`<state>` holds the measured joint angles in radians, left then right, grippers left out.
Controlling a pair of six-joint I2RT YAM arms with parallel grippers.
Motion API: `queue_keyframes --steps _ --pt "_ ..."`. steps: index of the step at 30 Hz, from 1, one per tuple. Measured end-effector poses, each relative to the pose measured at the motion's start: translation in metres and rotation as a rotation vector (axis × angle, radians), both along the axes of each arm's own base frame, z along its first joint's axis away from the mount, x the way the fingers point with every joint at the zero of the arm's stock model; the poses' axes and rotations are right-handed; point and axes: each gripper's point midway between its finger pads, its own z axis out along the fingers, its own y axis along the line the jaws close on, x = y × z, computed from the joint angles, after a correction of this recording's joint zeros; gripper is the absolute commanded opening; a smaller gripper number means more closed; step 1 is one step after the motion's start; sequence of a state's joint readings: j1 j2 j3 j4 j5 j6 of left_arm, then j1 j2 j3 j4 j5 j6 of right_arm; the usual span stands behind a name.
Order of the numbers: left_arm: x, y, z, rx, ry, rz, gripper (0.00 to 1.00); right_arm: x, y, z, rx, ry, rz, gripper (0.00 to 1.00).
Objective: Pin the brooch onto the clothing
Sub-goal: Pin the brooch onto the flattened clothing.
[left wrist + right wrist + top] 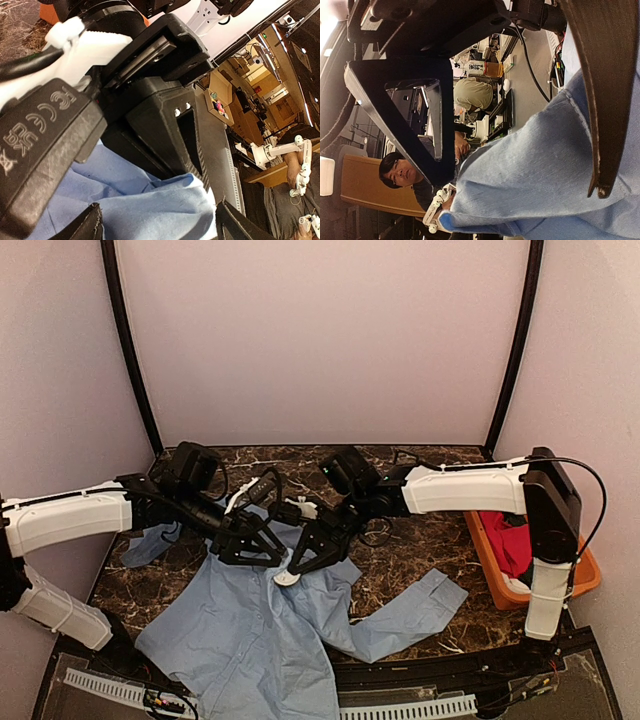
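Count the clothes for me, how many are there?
2: the light blue shirt spread out in the middle, and a red garment in the orange bin at right. More could hide inside it.

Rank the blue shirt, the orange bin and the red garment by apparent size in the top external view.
1. Blue shirt: by far the largest.
2. Orange bin: partly hidden behind the right arm.
3. Red garment: smallest as seen, though part of it lies hidden in the bin.

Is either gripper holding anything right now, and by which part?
The right gripper is shut on the round white brooch, against the light blue button-up shirt. The left gripper stands open around the cloth, gripping nothing.
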<state>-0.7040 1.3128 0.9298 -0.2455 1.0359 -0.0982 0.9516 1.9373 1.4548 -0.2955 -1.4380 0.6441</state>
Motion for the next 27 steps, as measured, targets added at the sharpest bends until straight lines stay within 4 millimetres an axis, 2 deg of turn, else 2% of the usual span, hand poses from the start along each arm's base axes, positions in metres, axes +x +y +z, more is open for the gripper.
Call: queue_keyframes --steps 27 --pt "-0.007 -0.001 -0.012 0.095 -0.007 -0.035 0.73 0.003 0.002 -0.007 -0.033 0.002 -0.013 0.00"
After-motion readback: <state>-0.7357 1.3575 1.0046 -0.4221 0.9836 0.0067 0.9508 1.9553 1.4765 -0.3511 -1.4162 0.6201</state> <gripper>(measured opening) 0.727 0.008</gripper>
